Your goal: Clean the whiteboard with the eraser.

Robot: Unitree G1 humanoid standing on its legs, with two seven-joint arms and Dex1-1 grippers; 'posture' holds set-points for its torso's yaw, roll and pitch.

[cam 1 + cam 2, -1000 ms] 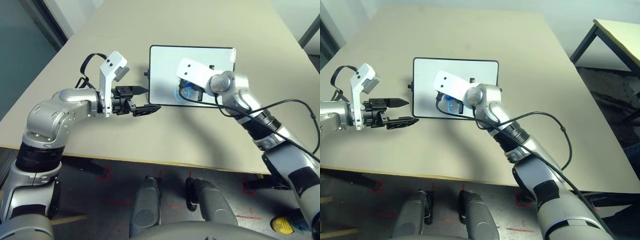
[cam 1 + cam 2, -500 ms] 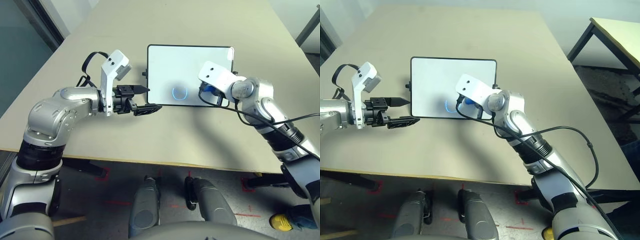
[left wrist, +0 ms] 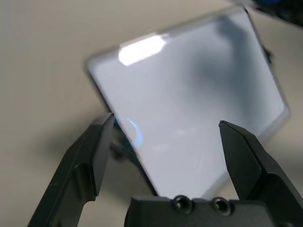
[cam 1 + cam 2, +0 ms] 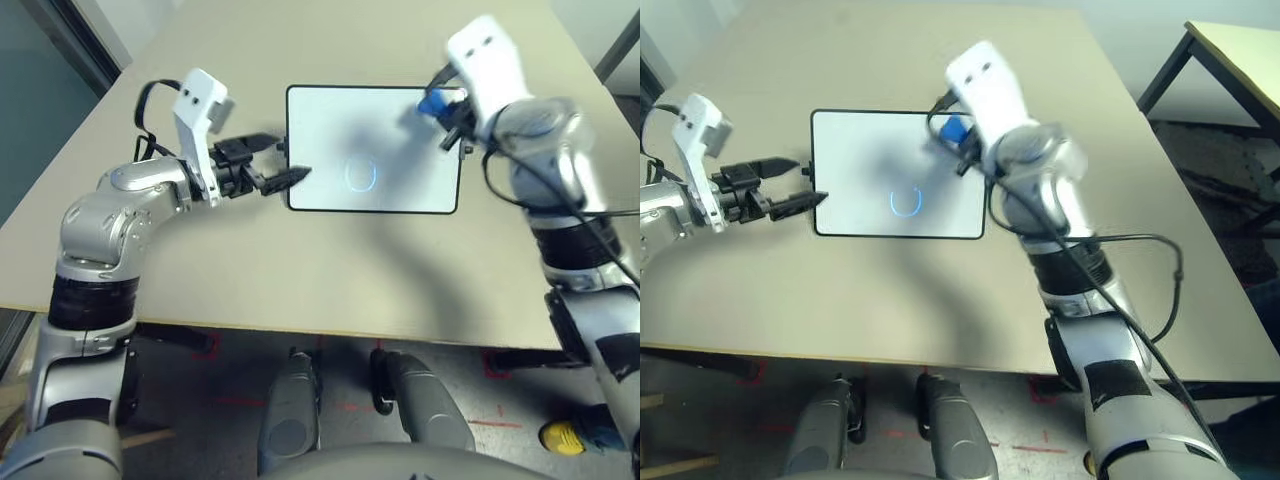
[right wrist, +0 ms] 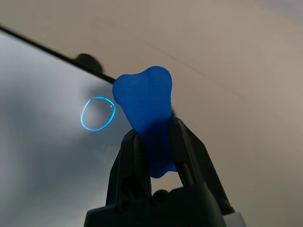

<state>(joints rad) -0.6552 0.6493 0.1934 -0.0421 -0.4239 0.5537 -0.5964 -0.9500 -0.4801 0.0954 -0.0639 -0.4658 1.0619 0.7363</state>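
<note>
Eraser: small blue block, pinched at its lower half by right gripper, raised near board's far right corner; likely light, firm.
Board: flat on table, blue ring mark uncleaned; probably rigid, may slide.
Left gripper: fingers spread wide, empty, at board's left edge.
Hold: likely brace that left edge.

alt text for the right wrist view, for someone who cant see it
The right gripper is shut on the blue eraser, held up above the whiteboard. A blue ring mark is on the board, which lies on the tan table.
</note>
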